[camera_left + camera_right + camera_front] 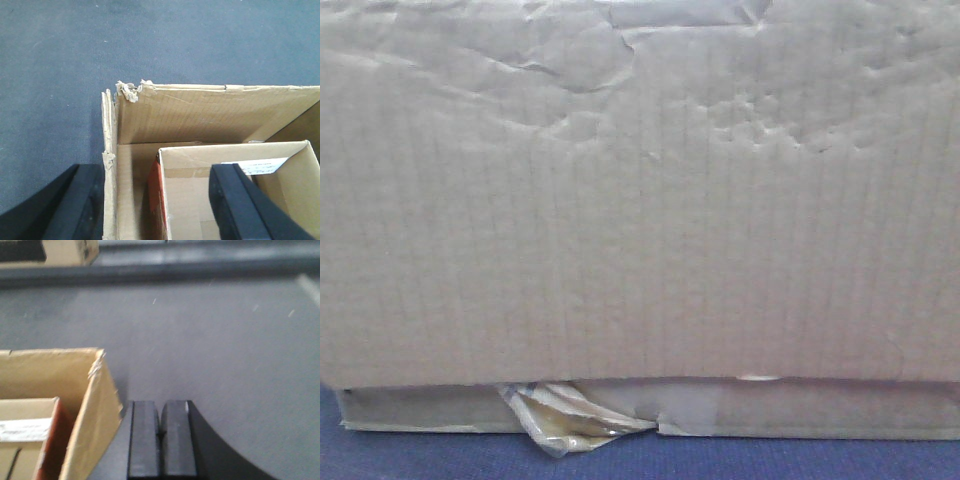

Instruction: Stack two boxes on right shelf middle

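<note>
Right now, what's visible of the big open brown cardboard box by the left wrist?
The open-topped brown corrugated cardboard box stands upright on grey carpet. Its far left corner is torn and frayed, the left wall's top edge ragged. A smaller open cardboard box with an orange-red side sits inside. The open left tool straddles the left wall; contact is unclear.

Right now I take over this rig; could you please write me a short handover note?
Left claw: open, straddling a side wall of the open tall box.
Right claw: shut, empty, just outside that box's other wall.
Front view: tall box seems to sit on the flatter box, on blue carpet.
The shelf seems to show, blurred, at the top of the right wrist view.
To do: get both onto the shelf.
</note>
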You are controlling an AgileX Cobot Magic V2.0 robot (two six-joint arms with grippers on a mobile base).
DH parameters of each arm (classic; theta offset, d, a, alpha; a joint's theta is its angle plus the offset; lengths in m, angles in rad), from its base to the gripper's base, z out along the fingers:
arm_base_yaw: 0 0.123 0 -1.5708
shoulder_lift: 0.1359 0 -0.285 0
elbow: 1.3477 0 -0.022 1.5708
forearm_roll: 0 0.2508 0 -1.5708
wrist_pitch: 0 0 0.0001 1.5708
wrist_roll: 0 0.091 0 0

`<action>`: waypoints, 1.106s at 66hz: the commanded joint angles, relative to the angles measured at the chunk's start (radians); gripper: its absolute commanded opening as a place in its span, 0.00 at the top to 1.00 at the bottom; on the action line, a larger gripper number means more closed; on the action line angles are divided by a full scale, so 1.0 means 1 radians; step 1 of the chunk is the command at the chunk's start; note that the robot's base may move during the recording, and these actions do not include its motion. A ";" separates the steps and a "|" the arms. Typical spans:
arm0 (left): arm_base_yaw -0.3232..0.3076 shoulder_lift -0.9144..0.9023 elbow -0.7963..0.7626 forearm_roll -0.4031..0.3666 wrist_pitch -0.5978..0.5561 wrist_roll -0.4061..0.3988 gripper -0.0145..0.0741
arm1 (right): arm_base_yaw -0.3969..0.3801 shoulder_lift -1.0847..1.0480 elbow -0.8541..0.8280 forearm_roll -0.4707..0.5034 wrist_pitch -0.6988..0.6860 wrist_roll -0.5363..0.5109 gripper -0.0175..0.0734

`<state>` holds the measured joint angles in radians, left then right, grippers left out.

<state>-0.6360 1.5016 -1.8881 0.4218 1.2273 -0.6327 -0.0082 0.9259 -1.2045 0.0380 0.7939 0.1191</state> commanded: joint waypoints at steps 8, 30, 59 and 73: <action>0.022 -0.007 0.034 0.003 -0.006 0.008 0.43 | 0.126 0.123 -0.100 -0.095 0.085 0.174 0.96; 0.126 -0.007 0.057 -0.111 -0.006 0.085 0.43 | 0.372 0.378 -0.307 -0.299 0.396 0.379 0.96; 0.134 -0.007 0.205 -0.149 -0.006 0.128 0.43 | 0.389 0.536 -0.433 -0.197 0.427 0.282 0.96; 0.134 -0.007 0.236 -0.149 -0.006 0.128 0.43 | 0.389 0.535 -0.433 -0.197 0.427 0.274 0.96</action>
<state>-0.5059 1.5016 -1.6595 0.2728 1.2274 -0.5082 0.3794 1.4631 -1.6315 -0.1526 1.2249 0.4081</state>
